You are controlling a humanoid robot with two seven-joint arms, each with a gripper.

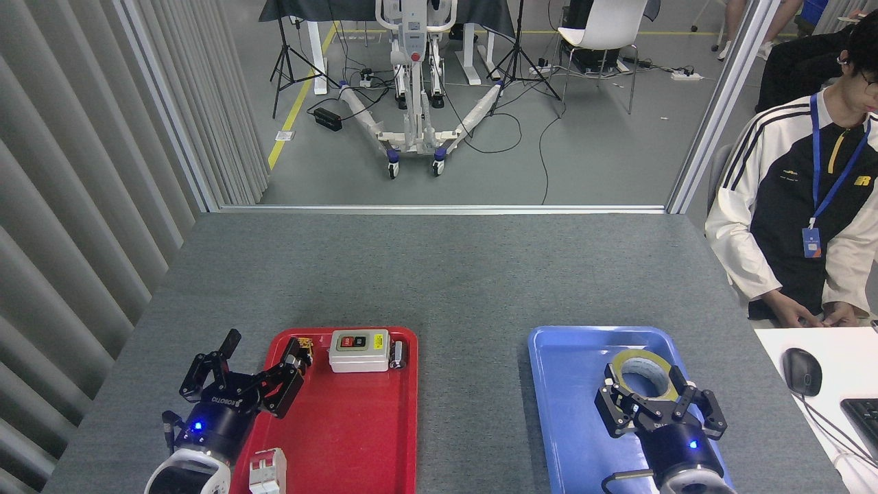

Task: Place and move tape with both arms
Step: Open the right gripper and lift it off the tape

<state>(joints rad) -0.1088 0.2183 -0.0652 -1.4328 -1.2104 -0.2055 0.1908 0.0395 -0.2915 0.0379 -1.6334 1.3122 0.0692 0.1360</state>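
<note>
The tape, a yellow roll with a pale core, lies in the far half of the blue tray. My right gripper points away from me with its black fingers spread on either side of the roll, hiding the roll's near edge. I cannot tell whether the fingers touch it. My left gripper stands open over the left rim of the red tray, holding nothing.
The red tray carries a white switch box at its far end, small parts beside it, and a white-and-red breaker near me. A seated person is at the right, beside a white desk with a mouse.
</note>
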